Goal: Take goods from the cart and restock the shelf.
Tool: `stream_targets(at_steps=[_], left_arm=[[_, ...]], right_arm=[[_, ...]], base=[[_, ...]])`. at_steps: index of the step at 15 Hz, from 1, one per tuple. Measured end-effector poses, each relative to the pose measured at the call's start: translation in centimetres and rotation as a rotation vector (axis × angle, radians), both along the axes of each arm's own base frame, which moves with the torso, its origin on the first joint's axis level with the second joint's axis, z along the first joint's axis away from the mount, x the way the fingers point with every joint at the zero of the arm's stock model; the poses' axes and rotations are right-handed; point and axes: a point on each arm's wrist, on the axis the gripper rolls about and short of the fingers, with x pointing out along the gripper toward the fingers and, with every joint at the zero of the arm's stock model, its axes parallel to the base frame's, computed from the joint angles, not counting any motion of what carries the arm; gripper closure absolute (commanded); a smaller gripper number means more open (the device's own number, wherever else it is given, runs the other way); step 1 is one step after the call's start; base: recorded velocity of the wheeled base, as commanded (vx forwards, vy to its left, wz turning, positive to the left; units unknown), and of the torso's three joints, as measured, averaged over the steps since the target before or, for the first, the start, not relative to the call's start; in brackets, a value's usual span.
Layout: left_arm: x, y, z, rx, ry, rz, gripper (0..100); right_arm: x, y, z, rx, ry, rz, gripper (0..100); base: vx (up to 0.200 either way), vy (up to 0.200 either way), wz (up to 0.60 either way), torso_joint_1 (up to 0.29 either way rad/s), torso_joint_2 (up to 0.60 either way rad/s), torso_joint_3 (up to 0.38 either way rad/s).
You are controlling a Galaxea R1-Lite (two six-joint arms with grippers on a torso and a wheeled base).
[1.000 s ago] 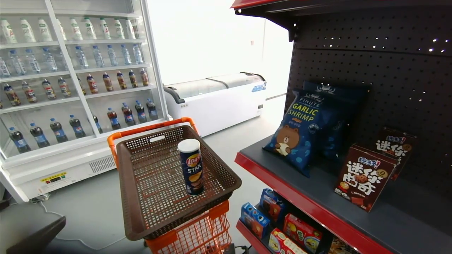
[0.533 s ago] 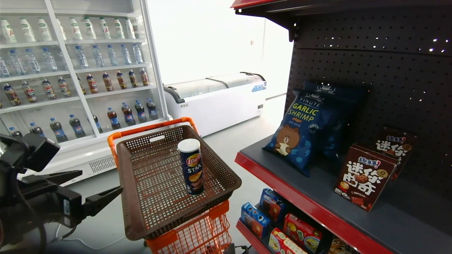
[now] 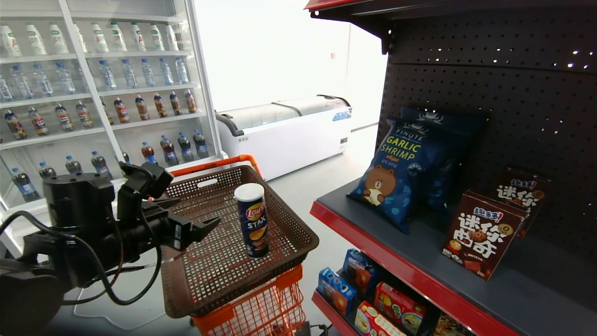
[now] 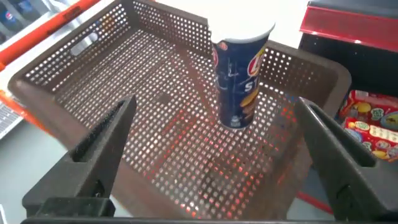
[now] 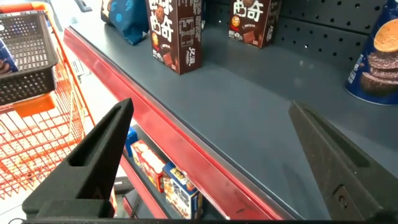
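left gripper [image 3: 199,212], jaws spread wide and empty, hangs over the brown perforated plastic basket [image 3: 186,280] atop the orange wire cart [image 3: 261,308]. the tall blue cylindrical chip can with white lid [image 3: 252,220] stands upright in the basket, near the gripper but untouched. right gripper [image 5: 211,107], likewise wide open and empty, hovers above the dark grey shelf board with red edge [image 3: 419,252].

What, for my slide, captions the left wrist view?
Open left end effector facing blue cylindrical chip can in brown perforated basket.
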Motion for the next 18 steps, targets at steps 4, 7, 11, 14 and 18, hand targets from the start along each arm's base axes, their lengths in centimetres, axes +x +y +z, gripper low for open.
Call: stream_targets(at_steps=[4, 7, 11, 14, 18], left_arm=[[3.6, -1.7, -2.4, 0.002, -0.017, -0.039, 0], [5.9, -2.5, -3.8, 0.003, -0.027, -0.047, 0], [8.3, -3.0, -6.4, 0.003, -0.011, -0.052, 0], [9.6, -3.5, -8.3, 0.005, -0.001, -0.059, 0], [11.1, -5.2, -10.0, 0.011, 0.003, -0.079, 0]], right_arm=[[0.0, 0.0, 0.0, 0.000, 0.000, 0.000, 0], [0.0, 0.0, 0.0, 0.000, 0.000, 0.000, 0], [0.0, 0.0, 0.0, 0.000, 0.000, 0.000, 0], [0.0, 0.0, 0.0, 0.000, 0.000, 0.000, 0], [0.0, 0.0, 0.0, 0.000, 0.000, 0.000, 0]], base=[[0.000, 0.000, 0.00, 0.000, 0.00, 0.000], [0.000, 0.000, 0.00, 0.000, 0.00, 0.000], [0.000, 0.000, 0.00, 0.000, 0.00, 0.000], [0.000, 0.000, 0.00, 0.000, 0.00, 0.000], [0.000, 0.000, 0.00, 0.000, 0.00, 0.000]])
